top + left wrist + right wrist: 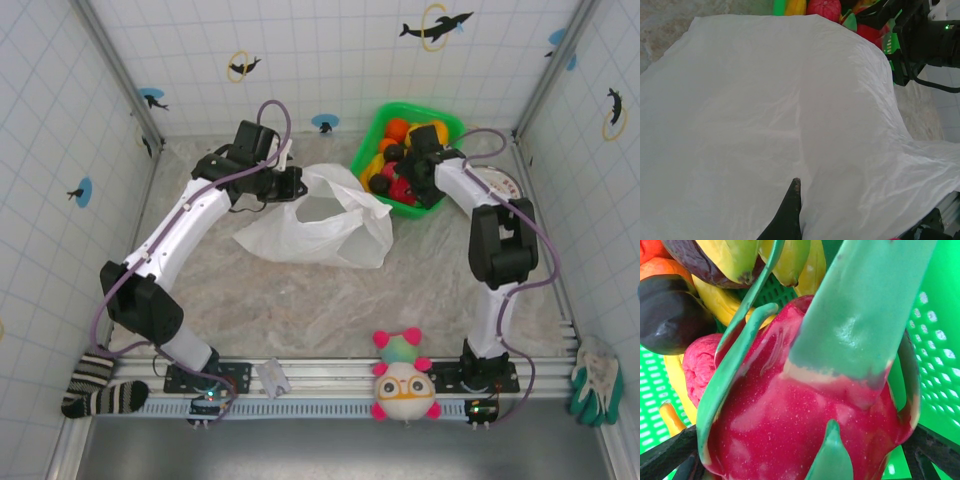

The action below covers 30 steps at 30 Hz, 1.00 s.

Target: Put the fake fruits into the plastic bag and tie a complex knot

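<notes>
The plastic bag (320, 225) lies crumpled white on the table's middle, its mouth toward the back. My left gripper (285, 185) is shut on the bag's rear edge. In the left wrist view the bag (765, 115) drapes over one dark fingertip (796, 186). The fake fruits sit in a green basket (452, 125): an orange (398, 128), yellow bananas (725, 260), a dark purple one (670, 315) and the pink dragon fruit (790, 415). My right gripper (405, 180) reaches into the basket, open, its fingers (670, 450) on either side of the dragon fruit.
A round plush toy with glasses (403, 378) sits at the near rail. A striped sock (100, 385) hangs at the near left and a green glove (597, 392) at the near right. A round white disc (497, 180) lies beside the basket. Tiled walls close three sides.
</notes>
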### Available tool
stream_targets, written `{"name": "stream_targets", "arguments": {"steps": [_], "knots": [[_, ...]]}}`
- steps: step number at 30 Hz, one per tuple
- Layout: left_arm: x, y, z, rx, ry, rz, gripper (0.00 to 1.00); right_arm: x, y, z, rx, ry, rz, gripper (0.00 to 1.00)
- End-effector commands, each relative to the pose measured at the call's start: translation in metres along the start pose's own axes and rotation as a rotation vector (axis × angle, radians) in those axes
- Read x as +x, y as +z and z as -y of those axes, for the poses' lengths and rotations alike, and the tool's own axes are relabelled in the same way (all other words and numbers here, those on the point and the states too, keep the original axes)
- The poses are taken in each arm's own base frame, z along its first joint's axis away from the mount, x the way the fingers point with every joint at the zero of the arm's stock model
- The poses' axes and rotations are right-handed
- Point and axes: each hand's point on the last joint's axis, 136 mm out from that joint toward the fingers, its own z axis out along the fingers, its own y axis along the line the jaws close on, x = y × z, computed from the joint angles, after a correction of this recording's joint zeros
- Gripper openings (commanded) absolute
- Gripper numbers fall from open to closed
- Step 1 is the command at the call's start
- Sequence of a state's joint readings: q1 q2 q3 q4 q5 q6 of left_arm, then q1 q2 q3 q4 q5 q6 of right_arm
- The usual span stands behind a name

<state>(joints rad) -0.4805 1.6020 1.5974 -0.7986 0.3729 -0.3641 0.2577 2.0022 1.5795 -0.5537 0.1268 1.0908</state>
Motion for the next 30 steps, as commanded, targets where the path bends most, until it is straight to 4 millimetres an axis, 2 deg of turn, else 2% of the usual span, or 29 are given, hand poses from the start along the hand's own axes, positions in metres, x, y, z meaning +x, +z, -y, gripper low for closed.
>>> {"name": "stream_targets", "arguments": {"steps": [1, 8, 13, 16, 20, 24, 28, 30], "knots": [[0.0, -0.011, 0.0, -0.005, 0.017, 0.023, 0.0, -0.003, 0.026, -0.004, -0.014, 0.034, -0.006, 1.0], [0.001, -0.01, -0.001, -0.004, 0.017, 0.02, 0.0, -0.006, 0.042, -0.022, -0.148, 0.054, -0.011, 1.0], [0.001, -0.012, 0.0, -0.004, 0.019, 0.02, 0.0, -0.013, 0.042, -0.033, -0.202, 0.024, 0.023, 1.0], [0.001, -0.013, 0.0, -0.006, 0.022, 0.022, 0.0, -0.009, 0.047, -0.037, -0.248, 0.035, -0.001, 0.94], [0.001, -0.015, 0.0, -0.011, 0.022, 0.027, 0.0, -0.005, 0.05, -0.045, -0.321, 0.043, -0.024, 0.8], [0.002, -0.017, -0.001, -0.016, 0.022, 0.033, 0.0, -0.015, 0.034, -0.048, -0.393, 0.04, 0.028, 0.72], [0.003, -0.016, 0.001, 0.0, 0.019, 0.035, 0.0, -0.029, 0.001, -0.051, -0.519, 0.038, 0.106, 0.71], [0.004, -0.014, 0.002, 0.01, 0.017, 0.03, 0.0, -0.036, -0.012, -0.047, -0.562, 0.043, 0.134, 0.67]]}}
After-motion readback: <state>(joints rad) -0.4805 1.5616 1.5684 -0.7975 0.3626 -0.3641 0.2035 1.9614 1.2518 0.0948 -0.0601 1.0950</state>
